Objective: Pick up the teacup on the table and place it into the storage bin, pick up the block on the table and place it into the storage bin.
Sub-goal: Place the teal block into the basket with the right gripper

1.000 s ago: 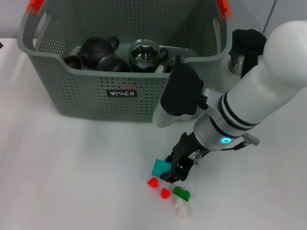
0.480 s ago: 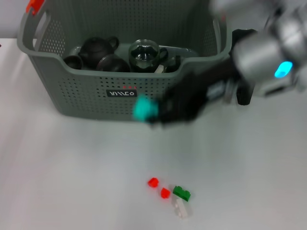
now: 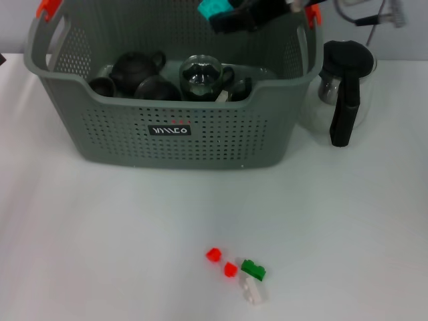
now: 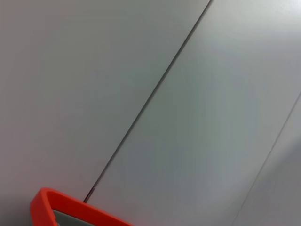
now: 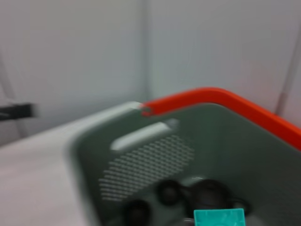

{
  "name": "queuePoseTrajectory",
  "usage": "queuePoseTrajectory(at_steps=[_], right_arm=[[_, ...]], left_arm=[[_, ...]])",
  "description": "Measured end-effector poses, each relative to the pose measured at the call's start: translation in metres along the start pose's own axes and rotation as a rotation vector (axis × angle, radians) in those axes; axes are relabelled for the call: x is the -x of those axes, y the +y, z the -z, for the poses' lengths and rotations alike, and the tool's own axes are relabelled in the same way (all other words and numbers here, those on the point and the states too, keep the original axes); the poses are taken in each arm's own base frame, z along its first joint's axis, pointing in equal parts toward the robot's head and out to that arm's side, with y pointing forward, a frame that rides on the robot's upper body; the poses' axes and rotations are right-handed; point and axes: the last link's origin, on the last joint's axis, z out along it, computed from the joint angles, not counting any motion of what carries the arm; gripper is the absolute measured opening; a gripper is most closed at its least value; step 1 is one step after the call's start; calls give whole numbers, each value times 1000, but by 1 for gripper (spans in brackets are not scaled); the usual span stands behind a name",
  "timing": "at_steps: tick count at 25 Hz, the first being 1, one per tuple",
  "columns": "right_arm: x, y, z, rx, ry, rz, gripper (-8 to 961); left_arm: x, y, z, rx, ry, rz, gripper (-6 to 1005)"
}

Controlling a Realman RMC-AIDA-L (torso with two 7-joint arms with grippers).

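Note:
My right gripper hangs over the back of the grey-green storage bin, shut on a teal block. The right wrist view looks down past the teal block into the storage bin, with the bin's orange clip on its rim. A small dark teacup lies inside the bin beside a dark teapot and a round glass vessel. The left arm stays out of the head view; its wrist view shows only a wall and an orange clip.
A glass pitcher with a black handle stands right of the bin. Near the table's front lie two small red blocks, a green block and a white one.
The right gripper lifted the teal block off the table, swung it up past the bin's front wall, and now holds it above the bin's far side.

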Motion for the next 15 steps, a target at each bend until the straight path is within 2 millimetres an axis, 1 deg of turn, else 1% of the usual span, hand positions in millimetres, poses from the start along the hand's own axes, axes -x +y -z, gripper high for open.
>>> queuePoseTrajectory(at_steps=[4,8,12,15], right_arm=[[-1,-9,-30,-65,64,18,424],[-5,-12,-52,-98,139,34,424],[-6,-11,-61,-125,163,62,445],[-5,-11,-61,-137,156,64,461]], left_arm=[[1,0,1,-3,-1,2,920],[2,0,2,-5,-1,5,920],[3,0,2,-5,-4,8,920],[4,0,3,-7,-3,10,920]])
